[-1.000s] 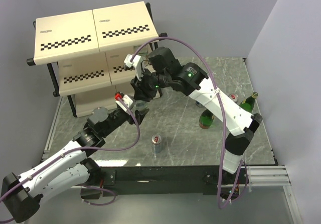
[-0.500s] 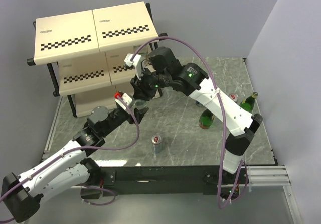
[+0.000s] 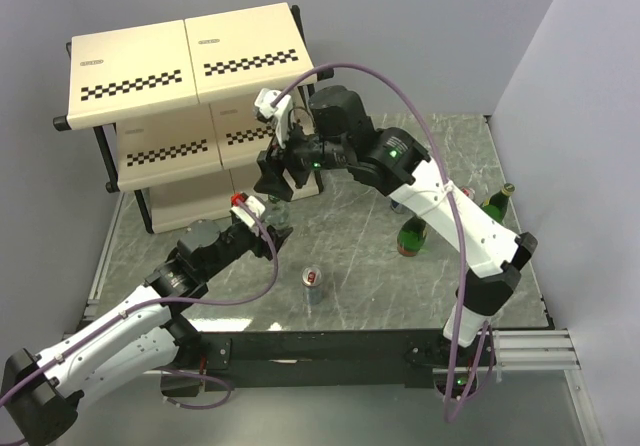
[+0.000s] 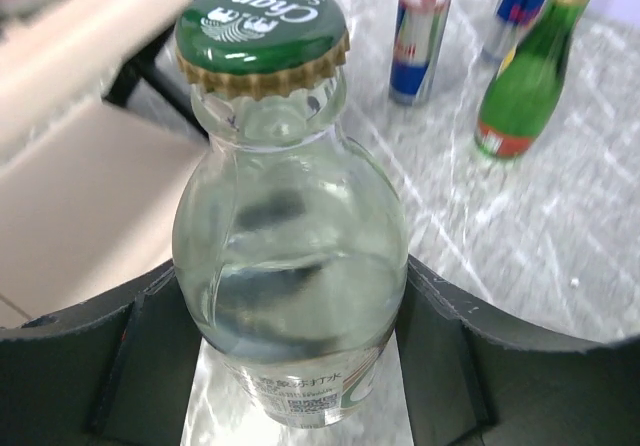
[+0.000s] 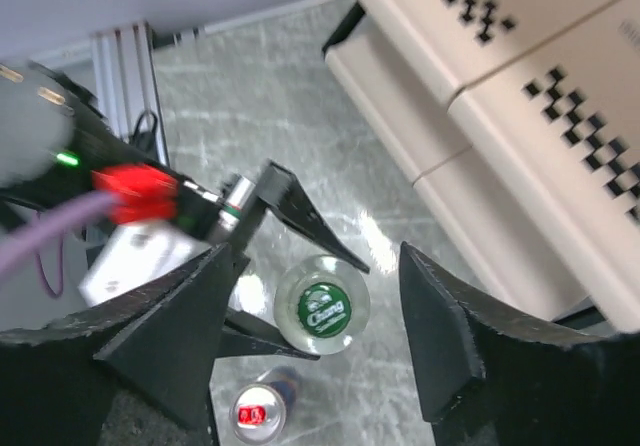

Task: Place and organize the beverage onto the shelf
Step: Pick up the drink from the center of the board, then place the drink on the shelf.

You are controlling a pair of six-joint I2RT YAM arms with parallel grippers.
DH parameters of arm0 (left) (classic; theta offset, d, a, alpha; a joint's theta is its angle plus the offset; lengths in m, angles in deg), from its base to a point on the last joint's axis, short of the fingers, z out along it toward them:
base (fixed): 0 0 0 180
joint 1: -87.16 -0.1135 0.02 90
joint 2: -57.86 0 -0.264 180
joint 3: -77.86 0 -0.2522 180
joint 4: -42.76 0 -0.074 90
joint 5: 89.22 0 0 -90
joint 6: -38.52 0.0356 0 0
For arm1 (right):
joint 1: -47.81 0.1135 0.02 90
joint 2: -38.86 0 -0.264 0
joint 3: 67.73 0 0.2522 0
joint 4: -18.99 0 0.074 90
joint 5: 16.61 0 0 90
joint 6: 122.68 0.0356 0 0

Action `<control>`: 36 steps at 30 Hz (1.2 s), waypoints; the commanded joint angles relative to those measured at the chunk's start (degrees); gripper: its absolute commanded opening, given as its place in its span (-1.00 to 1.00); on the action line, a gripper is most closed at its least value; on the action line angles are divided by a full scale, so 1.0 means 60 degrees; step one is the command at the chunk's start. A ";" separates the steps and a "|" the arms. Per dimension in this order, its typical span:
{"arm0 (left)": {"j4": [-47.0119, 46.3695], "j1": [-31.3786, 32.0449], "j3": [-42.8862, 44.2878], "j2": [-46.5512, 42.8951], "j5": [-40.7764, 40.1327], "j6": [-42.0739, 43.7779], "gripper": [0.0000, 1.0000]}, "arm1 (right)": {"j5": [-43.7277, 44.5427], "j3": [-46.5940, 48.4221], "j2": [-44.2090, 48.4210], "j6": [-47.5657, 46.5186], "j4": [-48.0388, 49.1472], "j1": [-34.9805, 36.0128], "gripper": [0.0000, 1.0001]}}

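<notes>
Shelf (image 3: 130,56) stands far left on table. Right gripper (image 5: 315,256) hovers directly above bottle, jaws wide apart, empty. Left gripper (image 3: 271,218) clamped round belly of short clear bottle (image 4: 290,256), upright, near shelf's lower tier. Step looks like shelving this bottle. Next, you carry it onto a tier, upright, clear of frame.

The shelf (image 3: 190,76) stands at the bench's (image 3: 350,266) far left. Just before it, a short bottle (image 4: 290,266) sits between the fingers of the left hand (image 4: 292,366), with the right hand (image 5: 310,256) above it. One can (image 3: 314,284) stands nearer the front edge. Well to the right stand tall bottles (image 3: 412,234) and more cans (image 4: 418,36).
</notes>
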 commanded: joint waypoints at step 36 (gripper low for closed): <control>-0.0994 -0.1388 0.3784 0.1777 -0.1488 -0.1601 -0.99 | -0.4554 -0.9717 0.7125 0.1096 0.5794 -0.5356 0.51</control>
